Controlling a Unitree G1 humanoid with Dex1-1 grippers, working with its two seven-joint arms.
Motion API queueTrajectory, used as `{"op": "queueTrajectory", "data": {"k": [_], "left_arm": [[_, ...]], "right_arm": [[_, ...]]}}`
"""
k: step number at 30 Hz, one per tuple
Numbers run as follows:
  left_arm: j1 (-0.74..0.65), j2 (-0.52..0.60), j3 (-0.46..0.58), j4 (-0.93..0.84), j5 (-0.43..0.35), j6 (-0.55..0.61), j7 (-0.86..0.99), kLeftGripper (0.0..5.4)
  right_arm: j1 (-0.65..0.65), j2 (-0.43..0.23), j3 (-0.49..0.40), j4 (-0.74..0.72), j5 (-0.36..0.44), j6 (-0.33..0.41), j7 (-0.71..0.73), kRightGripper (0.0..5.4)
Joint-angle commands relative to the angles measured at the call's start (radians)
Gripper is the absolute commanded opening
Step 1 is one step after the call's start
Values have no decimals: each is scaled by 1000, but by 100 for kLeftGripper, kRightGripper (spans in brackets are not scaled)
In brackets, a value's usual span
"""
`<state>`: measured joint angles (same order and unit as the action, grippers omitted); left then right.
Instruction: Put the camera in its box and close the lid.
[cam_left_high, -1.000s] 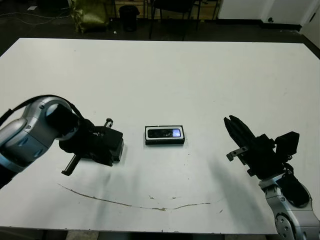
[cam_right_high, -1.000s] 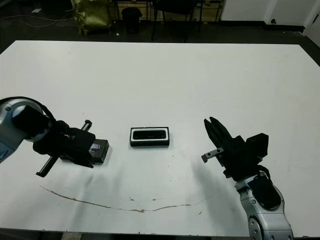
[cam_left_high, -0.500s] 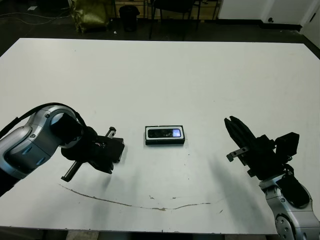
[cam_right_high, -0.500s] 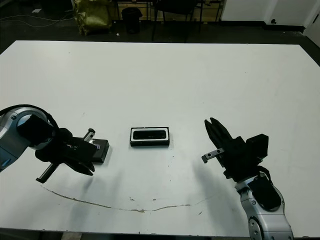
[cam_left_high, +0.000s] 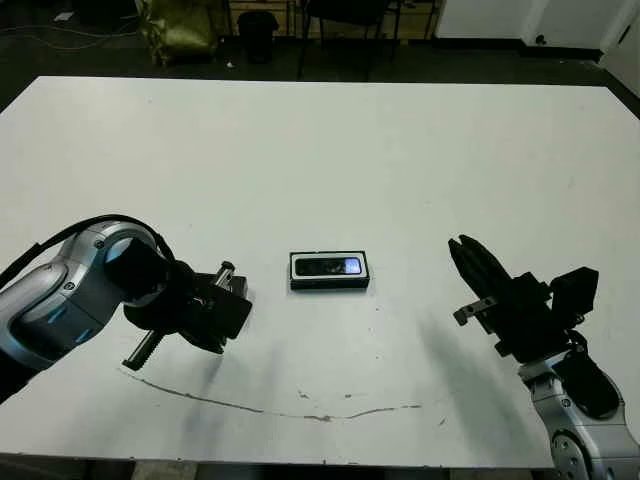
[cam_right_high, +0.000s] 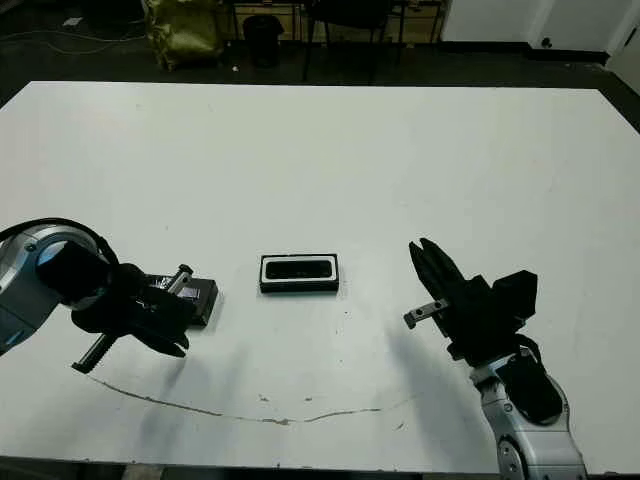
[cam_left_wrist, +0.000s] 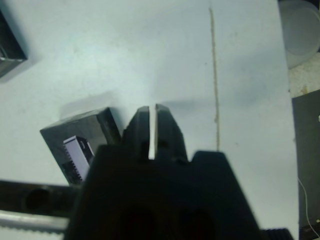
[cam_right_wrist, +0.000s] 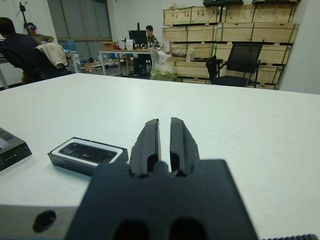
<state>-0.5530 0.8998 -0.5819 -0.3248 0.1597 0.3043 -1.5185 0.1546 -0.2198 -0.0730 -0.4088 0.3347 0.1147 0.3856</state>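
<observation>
Jaws pressed together and empty on both sides: the left gripper (cam_left_wrist: 153, 125) slides back off the lid (cam_right_high: 200, 297), which lies flat beside the box (cam_left_high: 330, 271). The camera (cam_left_high: 331, 266) already sits inside that box; right gripper (cam_right_wrist: 164, 137) waits beyond, so only the lid remains.

Our left arm (cam_left_high: 65, 295) wore a rounded silver-grey shell with a blue band near its edge and a black cable arching over it. Both grippers were matte black, each with two tapered fingers and a ribbed metal rod. Our right forearm (cam_left_high: 585, 440) was silver-grey with black joint covers.
</observation>
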Motion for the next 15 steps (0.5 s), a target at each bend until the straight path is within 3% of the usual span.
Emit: {"op": "queueTrajectory", "data": {"k": [1,11,15], "left_arm": [[9,-1,1,3,0,-6,-6,0],[21,-22,3,64,12,-43,18,0],[13,-31,-11,85,42,-1,16,0]], "right_arm": [[10,-12,-2,11,-6,6,1,2],[16,-8,5,5,-13,13,-11,2],[18,-7,6,4,-8,15,-12,2]]}}
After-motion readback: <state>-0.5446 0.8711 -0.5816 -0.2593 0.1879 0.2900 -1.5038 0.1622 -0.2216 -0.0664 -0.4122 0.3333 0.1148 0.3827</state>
